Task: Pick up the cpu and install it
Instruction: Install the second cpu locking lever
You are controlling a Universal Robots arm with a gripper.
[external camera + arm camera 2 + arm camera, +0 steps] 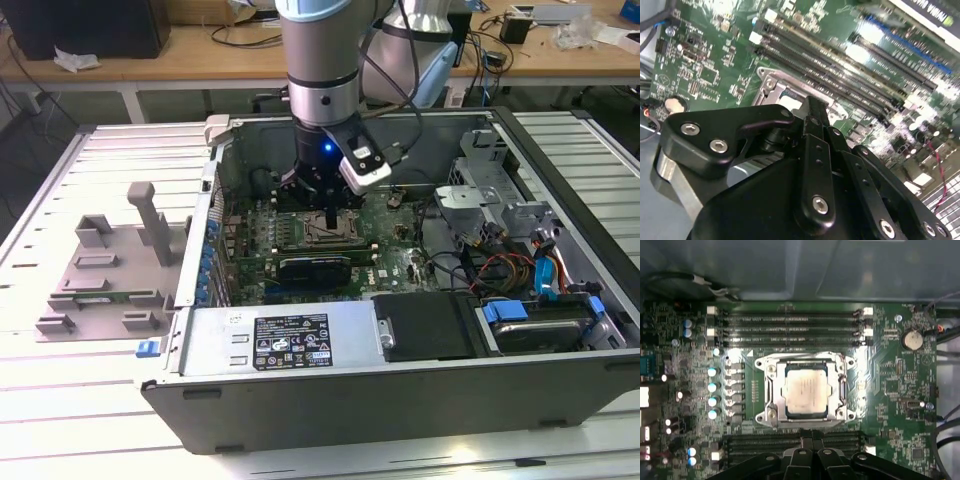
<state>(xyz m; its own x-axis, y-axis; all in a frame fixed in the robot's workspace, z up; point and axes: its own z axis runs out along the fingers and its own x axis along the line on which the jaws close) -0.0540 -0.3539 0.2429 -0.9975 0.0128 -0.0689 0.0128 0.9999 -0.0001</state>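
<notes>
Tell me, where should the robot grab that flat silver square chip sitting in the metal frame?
Probably by two opposite edges of the flat silver square chip, coming straight down from above. It lies flat in the metal socket frame, so only its thin rim gives the fingers any purchase.

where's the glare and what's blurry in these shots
In the second wrist view, light flares white off the memory slots and the board's far edge is blurred; in the first wrist view, bright patches flank the socket frame around the cpu; the exterior view is evenly lit.

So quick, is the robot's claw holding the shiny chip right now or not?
End effector: it hangs above the cpu, which sits in the socket on the motherboard; it is closed and holding nothing.
</notes>
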